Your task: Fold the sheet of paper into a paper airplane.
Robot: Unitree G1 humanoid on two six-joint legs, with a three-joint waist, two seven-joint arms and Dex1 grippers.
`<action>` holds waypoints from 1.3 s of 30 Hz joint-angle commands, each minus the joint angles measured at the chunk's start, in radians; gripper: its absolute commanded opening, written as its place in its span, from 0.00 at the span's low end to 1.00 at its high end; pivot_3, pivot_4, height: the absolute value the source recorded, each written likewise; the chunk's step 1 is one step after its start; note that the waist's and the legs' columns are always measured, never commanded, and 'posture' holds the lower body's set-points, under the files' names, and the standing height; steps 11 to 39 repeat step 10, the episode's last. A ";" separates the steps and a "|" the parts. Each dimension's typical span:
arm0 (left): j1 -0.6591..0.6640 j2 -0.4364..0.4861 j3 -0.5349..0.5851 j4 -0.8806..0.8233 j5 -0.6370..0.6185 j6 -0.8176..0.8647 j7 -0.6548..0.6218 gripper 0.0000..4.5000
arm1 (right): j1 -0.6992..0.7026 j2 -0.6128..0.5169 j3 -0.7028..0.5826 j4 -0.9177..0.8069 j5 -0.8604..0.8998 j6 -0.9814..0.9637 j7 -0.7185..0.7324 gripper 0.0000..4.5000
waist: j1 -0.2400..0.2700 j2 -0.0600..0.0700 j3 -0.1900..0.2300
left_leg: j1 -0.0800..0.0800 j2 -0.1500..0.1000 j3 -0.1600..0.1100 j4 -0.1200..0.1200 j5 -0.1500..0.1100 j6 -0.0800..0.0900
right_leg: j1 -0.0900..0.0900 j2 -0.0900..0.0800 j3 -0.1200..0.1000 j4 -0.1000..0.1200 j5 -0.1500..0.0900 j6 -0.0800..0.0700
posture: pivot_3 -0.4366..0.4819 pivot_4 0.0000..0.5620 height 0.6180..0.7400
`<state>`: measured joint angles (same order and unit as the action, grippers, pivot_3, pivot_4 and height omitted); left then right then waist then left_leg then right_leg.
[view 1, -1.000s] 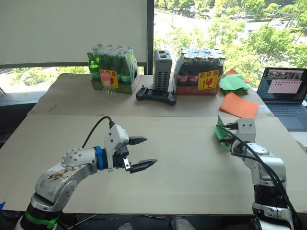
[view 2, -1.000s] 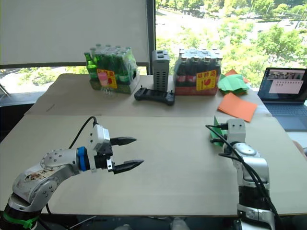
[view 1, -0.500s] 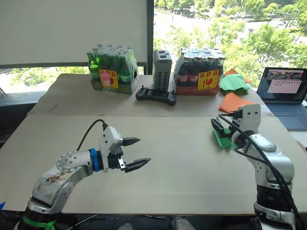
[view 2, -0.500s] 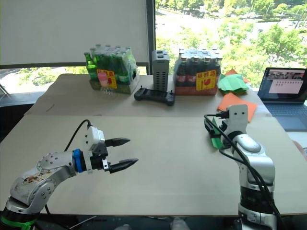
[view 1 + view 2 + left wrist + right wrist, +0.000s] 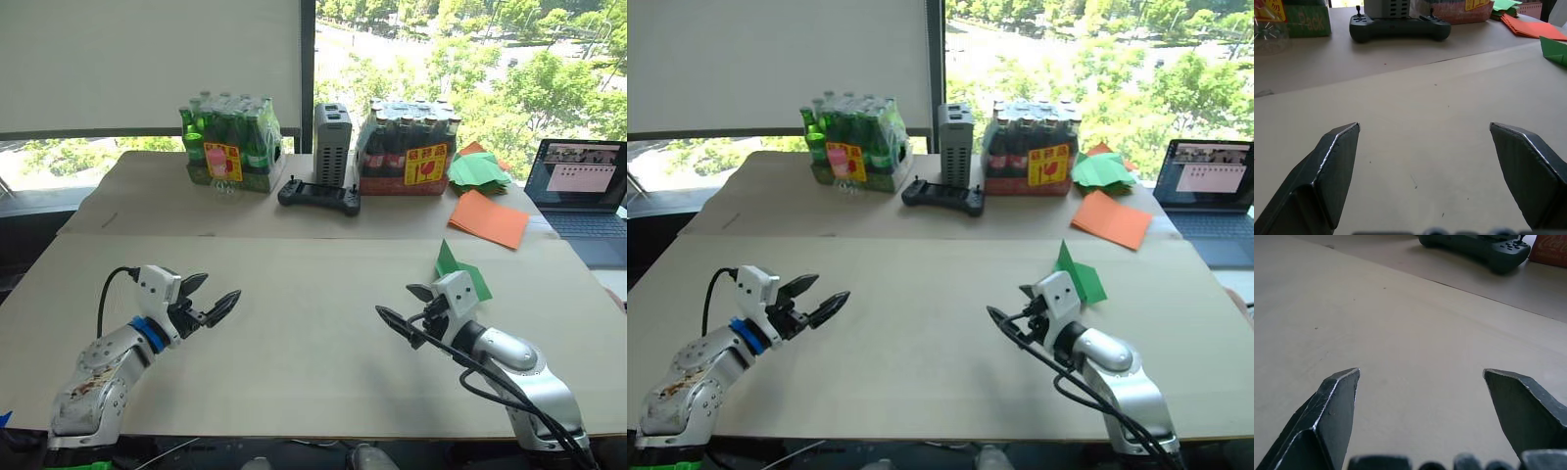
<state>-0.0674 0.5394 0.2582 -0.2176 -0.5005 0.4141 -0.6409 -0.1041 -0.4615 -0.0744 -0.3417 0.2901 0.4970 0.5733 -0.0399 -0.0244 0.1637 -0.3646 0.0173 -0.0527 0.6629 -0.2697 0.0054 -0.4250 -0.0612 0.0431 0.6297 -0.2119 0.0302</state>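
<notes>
The sheet of paper stands folded as a bright green paper airplane (image 5: 460, 269) on the tan table (image 5: 313, 323) at the right, one wing tipped upward. It lies free, just behind my right wrist. My right gripper (image 5: 397, 302) is open and empty, pointing left over bare table in front of the airplane. At the near left, my left gripper (image 5: 217, 290) is open low over the table and holds nothing. In the left wrist view its fingers (image 5: 1334, 152) spread wide, and the airplane (image 5: 1555, 49) shows far off.
Along the far table stand a pack of green bottles (image 5: 227, 137), a grey box (image 5: 331, 129), a black game controller (image 5: 318, 194) and a pack of dark bottles (image 5: 407, 147). A heap of green sheets (image 5: 478, 168), an orange sheet (image 5: 488, 217) and a laptop (image 5: 583, 186) lie at the right.
My right gripper has opened, let go of the green airplane and drawn back toward the near side. The left arm has pulled back left and lower.
</notes>
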 commanded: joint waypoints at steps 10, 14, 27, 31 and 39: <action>-0.005 0.005 0.019 -0.003 -0.002 -0.037 -0.022 1.00 | -0.002 0.002 0.004 0.004 -0.011 -0.056 -0.014 0.99 | 0.000 0.000 0.000 | 0.000 0.000 0.000 0.000 0.000 0.000 | 0.000 0.000 0.000 0.000 0.000 0.000 | 0.48 0.27 1.00; -0.005 0.005 0.019 -0.003 -0.002 -0.037 -0.022 1.00 | -0.002 0.002 0.004 0.004 -0.011 -0.056 -0.014 0.99 | 0.000 0.000 0.000 | 0.000 0.000 0.000 0.000 0.000 0.000 | 0.000 0.000 0.000 0.000 0.000 0.000 | 0.48 0.27 1.00; -0.005 0.005 0.019 -0.003 -0.002 -0.037 -0.022 1.00 | -0.002 0.002 0.004 0.004 -0.011 -0.056 -0.014 0.99 | 0.000 0.000 0.000 | 0.000 0.000 0.000 0.000 0.000 0.000 | 0.000 0.000 0.000 0.000 0.000 0.000 | 0.48 0.27 1.00; -0.005 0.005 0.019 -0.003 -0.002 -0.037 -0.022 1.00 | -0.002 0.002 0.004 0.004 -0.011 -0.056 -0.014 0.99 | 0.000 0.000 0.000 | 0.000 0.000 0.000 0.000 0.000 0.000 | 0.000 0.000 0.000 0.000 0.000 0.000 | 0.48 0.27 1.00; -0.005 0.005 0.019 -0.003 -0.002 -0.037 -0.022 1.00 | -0.002 0.002 0.004 0.004 -0.011 -0.056 -0.014 0.99 | 0.000 0.000 0.000 | 0.000 0.000 0.000 0.000 0.000 0.000 | 0.000 0.000 0.000 0.000 0.000 0.000 | 0.48 0.27 1.00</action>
